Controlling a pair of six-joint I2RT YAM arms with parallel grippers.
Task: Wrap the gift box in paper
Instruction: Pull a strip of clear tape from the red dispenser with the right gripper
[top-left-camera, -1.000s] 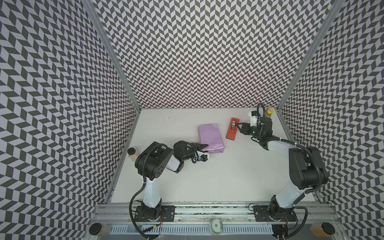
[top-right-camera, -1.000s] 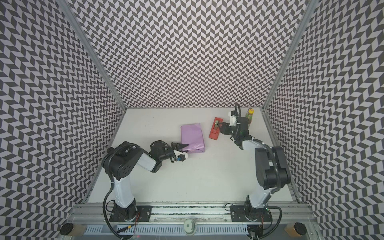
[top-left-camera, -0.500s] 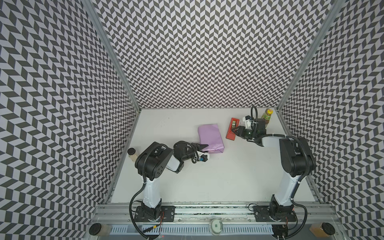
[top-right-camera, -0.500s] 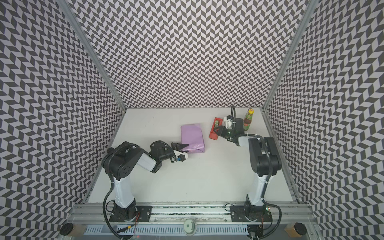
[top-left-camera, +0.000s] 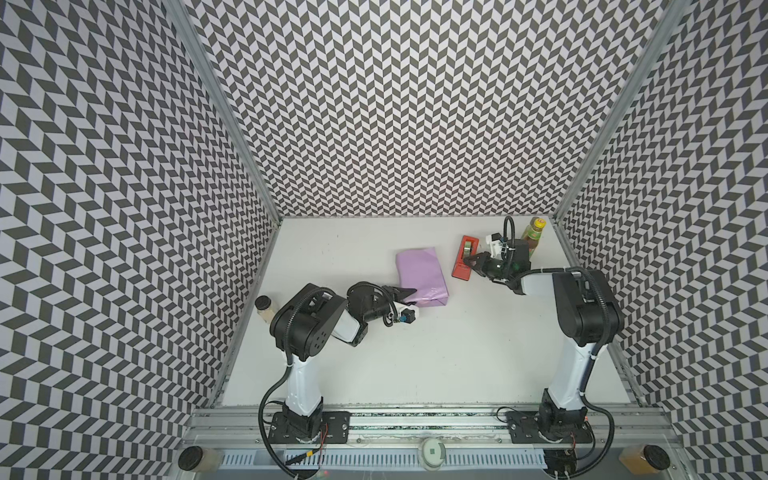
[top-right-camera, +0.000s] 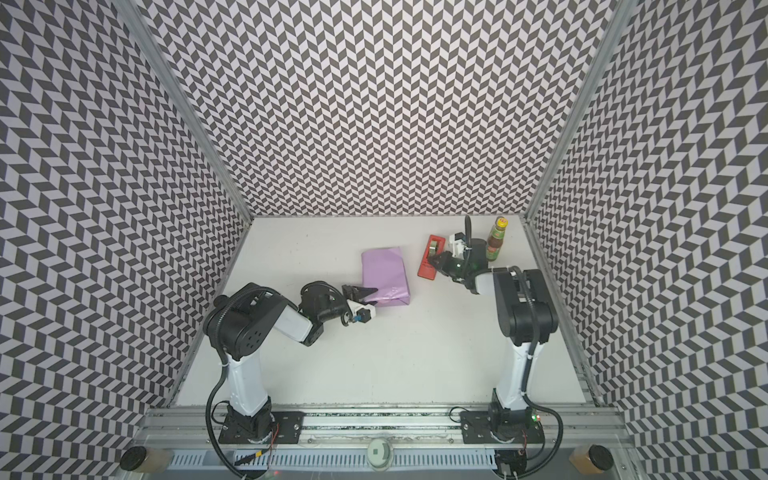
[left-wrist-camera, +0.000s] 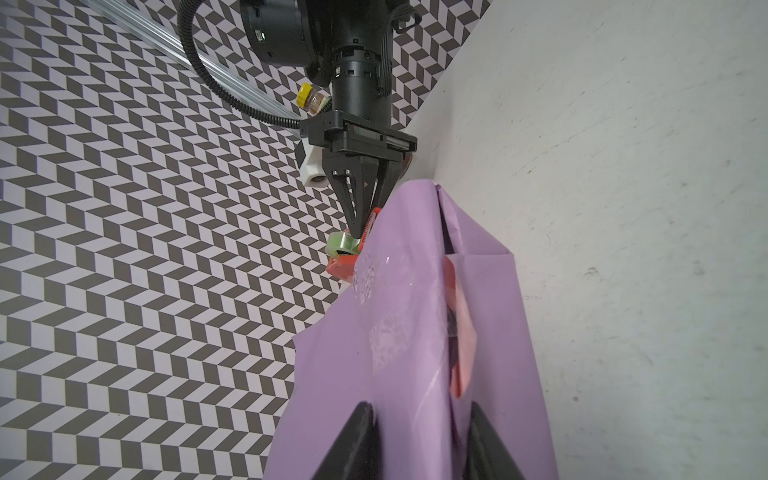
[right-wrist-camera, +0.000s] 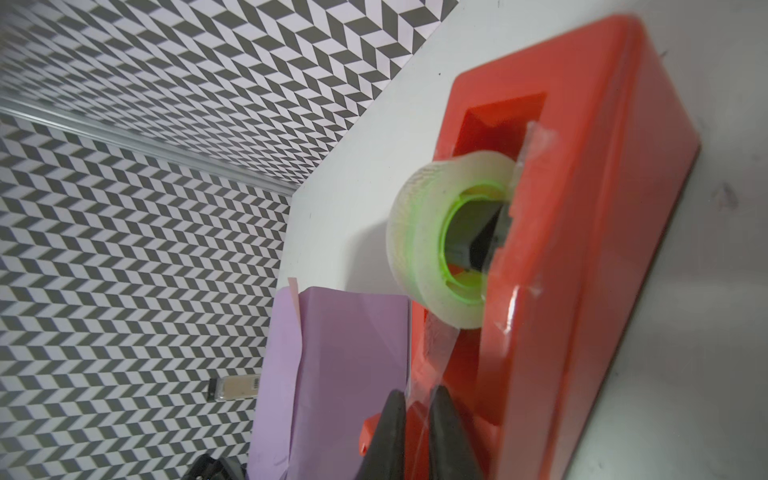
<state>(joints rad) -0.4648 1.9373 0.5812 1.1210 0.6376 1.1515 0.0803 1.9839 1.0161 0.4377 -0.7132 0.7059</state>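
Right wrist view: shows the right hand (right-wrist-camera: 417, 395) pinched shut on the free end of the clear tape strip (right-wrist-camera: 436, 345), at the cutter end of the red tape dispenser (right-wrist-camera: 602, 208). Shows the strip running back up to the tape roll (right-wrist-camera: 432, 245), not yet torn off. Farther out, catches the paper (right-wrist-camera: 345, 365), lilac side out, folded round the gift box (hidden inside, with only a pink underside peeking at the seam). Puts that parcel mid-tabletop (top-left-camera: 415, 374), near the dispenser with bare surface between.

Left wrist view: shows the left hand (left-wrist-camera: 419, 409) closed partway on the parcel's near end, a finger on each side of the seam, seemingly pinning the fold.

Looks like the tape-fetching step, ahead of sealing that seam. Next calls for drawing the strip out straight, snapping it down across the cutter teeth, then carrying it over without letting it curl onto itself or the fingers. Calls too for the left grip to hold the fold firm meanwhile.

Against a second ago: had the right hand farther back toward the sauce bottle (top-left-camera: 533, 237), jaws apart. Has since brought it in to the dispenser's front and closed it, elbow swung inward. No shift seen in the left hand or the parcel.
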